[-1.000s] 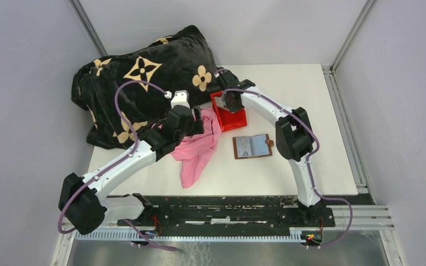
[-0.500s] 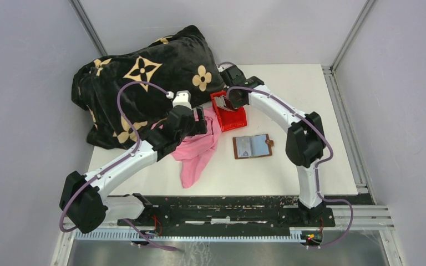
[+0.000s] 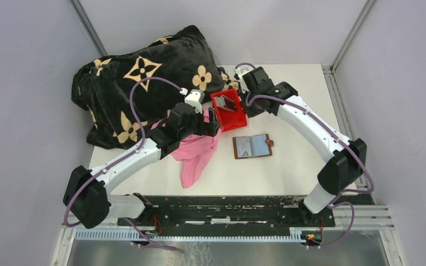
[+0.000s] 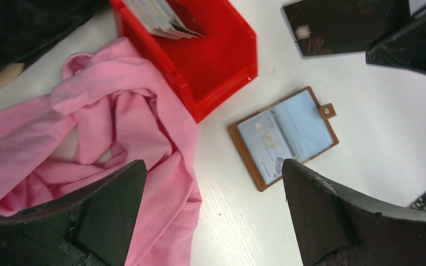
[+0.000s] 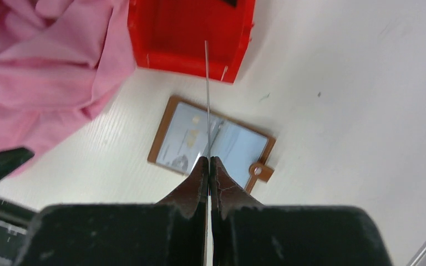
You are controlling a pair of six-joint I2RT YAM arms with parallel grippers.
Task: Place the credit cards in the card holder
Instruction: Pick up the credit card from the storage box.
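Note:
The brown card holder (image 3: 252,146) lies open on the white table, its pale pockets up; it also shows in the left wrist view (image 4: 283,136) and the right wrist view (image 5: 180,138). Several credit cards (image 3: 228,103) lean in the red bin (image 3: 234,121), also seen in the left wrist view (image 4: 161,19). My right gripper (image 3: 243,100) is shut on a dark card (image 4: 333,25), held above the table beside the bin; the right wrist view (image 5: 208,160) shows this card edge-on (image 5: 206,100). My left gripper (image 3: 208,123) is open and empty (image 4: 211,172) above the pink cloth's edge.
A crumpled pink cloth (image 3: 197,149) lies left of the bin and touches it (image 4: 89,138). A big black blanket with tan flowers (image 3: 138,83) fills the back left. The table's right edge meets a metal rail (image 3: 344,122).
My right gripper has risen out of the red bin with a card and drawn back to the right. My left gripper has shifted right, toward the bin.

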